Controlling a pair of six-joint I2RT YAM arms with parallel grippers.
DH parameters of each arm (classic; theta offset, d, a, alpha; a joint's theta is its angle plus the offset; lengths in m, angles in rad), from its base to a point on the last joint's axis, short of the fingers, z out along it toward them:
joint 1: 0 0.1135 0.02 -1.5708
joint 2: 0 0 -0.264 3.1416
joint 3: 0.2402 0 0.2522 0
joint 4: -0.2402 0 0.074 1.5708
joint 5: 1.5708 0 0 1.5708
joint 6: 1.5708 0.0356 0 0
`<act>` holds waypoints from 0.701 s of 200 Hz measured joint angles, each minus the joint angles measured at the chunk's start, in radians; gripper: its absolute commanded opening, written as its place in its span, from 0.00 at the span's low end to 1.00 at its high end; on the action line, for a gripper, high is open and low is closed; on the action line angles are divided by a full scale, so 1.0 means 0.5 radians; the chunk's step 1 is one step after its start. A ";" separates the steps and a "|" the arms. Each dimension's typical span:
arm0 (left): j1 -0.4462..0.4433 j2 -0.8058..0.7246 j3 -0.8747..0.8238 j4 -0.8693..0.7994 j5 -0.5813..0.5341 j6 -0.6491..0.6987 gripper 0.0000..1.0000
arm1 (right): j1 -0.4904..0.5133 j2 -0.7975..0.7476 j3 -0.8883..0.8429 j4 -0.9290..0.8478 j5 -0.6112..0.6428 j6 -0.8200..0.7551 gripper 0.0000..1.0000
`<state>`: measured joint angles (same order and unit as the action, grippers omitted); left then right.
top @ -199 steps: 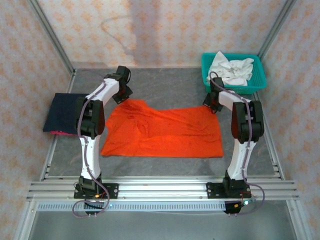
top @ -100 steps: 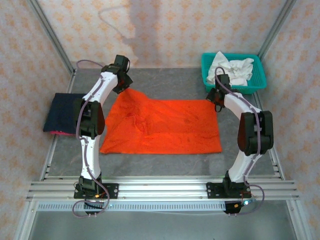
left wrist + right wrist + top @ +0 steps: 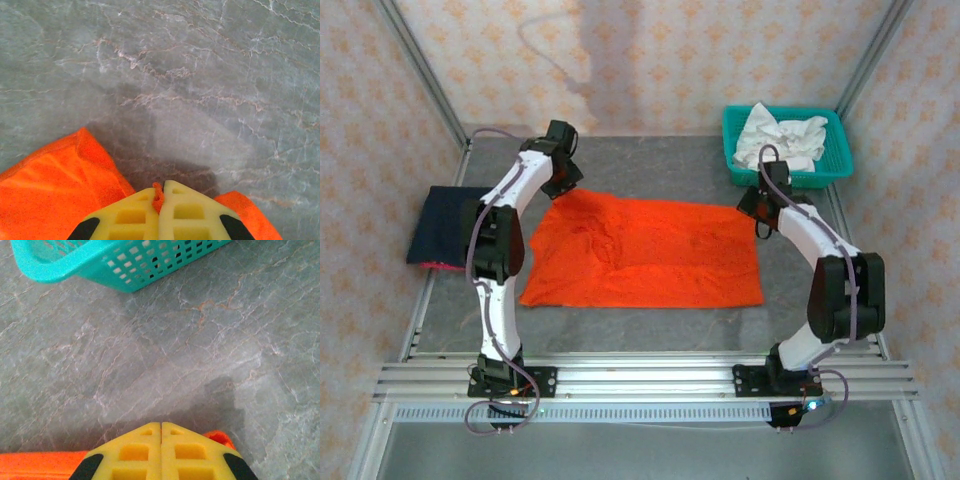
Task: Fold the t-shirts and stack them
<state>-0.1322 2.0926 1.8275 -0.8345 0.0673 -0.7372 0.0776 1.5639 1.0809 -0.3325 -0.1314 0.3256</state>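
Note:
The orange-red t-shirt [image 3: 640,255] lies spread across the middle of the grey table, its far edge held up at both corners. My left gripper [image 3: 568,186] is shut on the far left corner; a sliver of orange cloth [image 3: 158,196] shows pinched between the yellow fingertips [image 3: 135,210]. My right gripper [image 3: 756,208] is shut at the far right corner, with orange cloth [image 3: 220,436] showing beside and under its yellow fingertips [image 3: 185,445]. A folded dark navy t-shirt [image 3: 445,225] rests at the left edge.
A teal lattice basket [image 3: 832,170] holding white cloth [image 3: 780,138] stands at the back right, close behind my right gripper; its wall [image 3: 125,265] fills the top of the right wrist view. Metal frame rails border the table.
Both grippers have lifted the shirt's far edge higher, with the cloth spread about as wide as before. The right arm has swung out to the right.

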 measured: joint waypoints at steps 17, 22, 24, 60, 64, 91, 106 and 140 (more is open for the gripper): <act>-0.007 -0.116 -0.092 -0.004 -0.001 0.012 0.00 | 0.000 -0.076 -0.078 -0.004 -0.031 0.011 0.00; -0.011 -0.150 -0.117 -0.004 0.000 0.012 0.00 | 0.000 -0.092 -0.098 -0.003 -0.039 0.014 0.00; -0.011 -0.159 -0.126 -0.005 -0.001 0.013 0.00 | 0.000 -0.097 -0.103 -0.003 -0.043 0.015 0.00; -0.047 -0.341 -0.285 -0.004 -0.001 0.014 0.00 | 0.000 -0.213 -0.227 -0.027 -0.101 0.031 0.00; -0.050 -0.361 -0.309 -0.006 -0.002 0.013 0.00 | 0.000 -0.226 -0.236 -0.033 -0.105 0.031 0.00; -0.077 -0.462 -0.448 -0.014 -0.012 0.020 0.00 | 0.000 -0.333 -0.289 -0.086 -0.105 0.029 0.00; -0.090 -0.526 -0.535 -0.021 -0.024 0.021 0.00 | 0.000 -0.389 -0.325 -0.116 -0.105 0.028 0.00; -0.128 -0.706 -0.759 -0.027 -0.053 0.011 0.00 | 0.000 -0.426 -0.371 -0.182 -0.103 0.028 0.00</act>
<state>-0.1963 1.7397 1.4479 -0.8482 0.0406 -0.7319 0.0776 1.3506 0.8955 -0.4236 -0.1829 0.3397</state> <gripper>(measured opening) 0.038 0.043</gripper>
